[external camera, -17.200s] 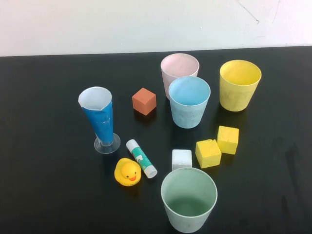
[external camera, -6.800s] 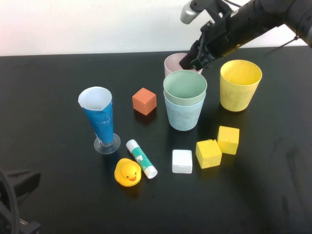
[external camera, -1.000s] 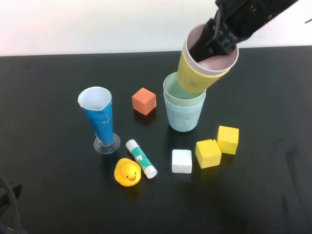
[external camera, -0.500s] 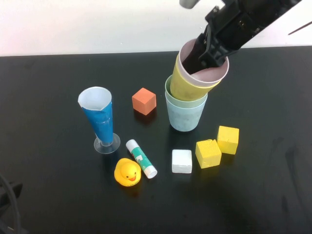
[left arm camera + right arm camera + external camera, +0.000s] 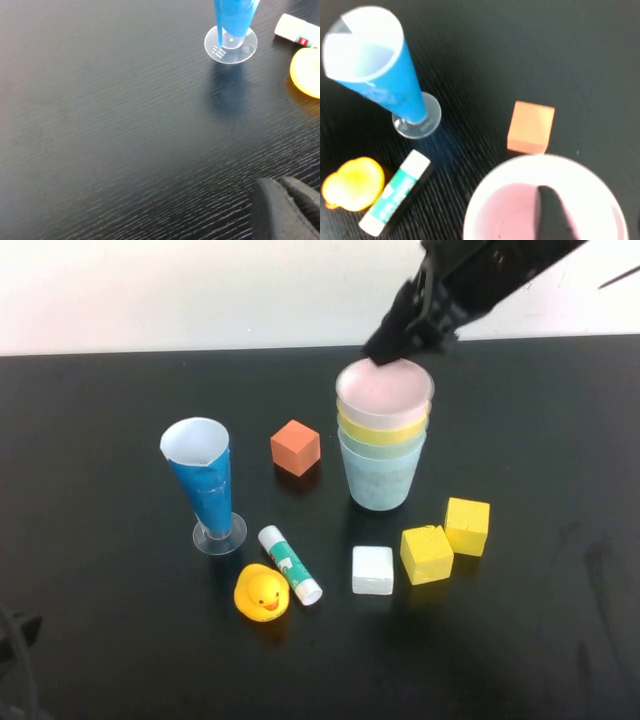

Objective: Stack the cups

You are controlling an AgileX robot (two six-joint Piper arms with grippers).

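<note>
Four cups [image 5: 384, 435], two yellow cubes [image 5: 447, 538]

Black bench [image 5: 120, 640] with a fine wood-grain texture, matte, spanning the whole width of the high view. Behind its far edge, 1 plain white wall [image 5: 150, 290], evenly lit. Faint thin crack line at the wall's upper right.

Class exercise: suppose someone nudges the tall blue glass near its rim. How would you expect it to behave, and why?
The tall blue glass would probably tip rather than slide: it is tall and narrow, widening upward from a small clear foot. Once down, its tapered shape would likely roll in a curve. It looks empty, so probably light. The right pincer hovers over the pink cup.
</note>
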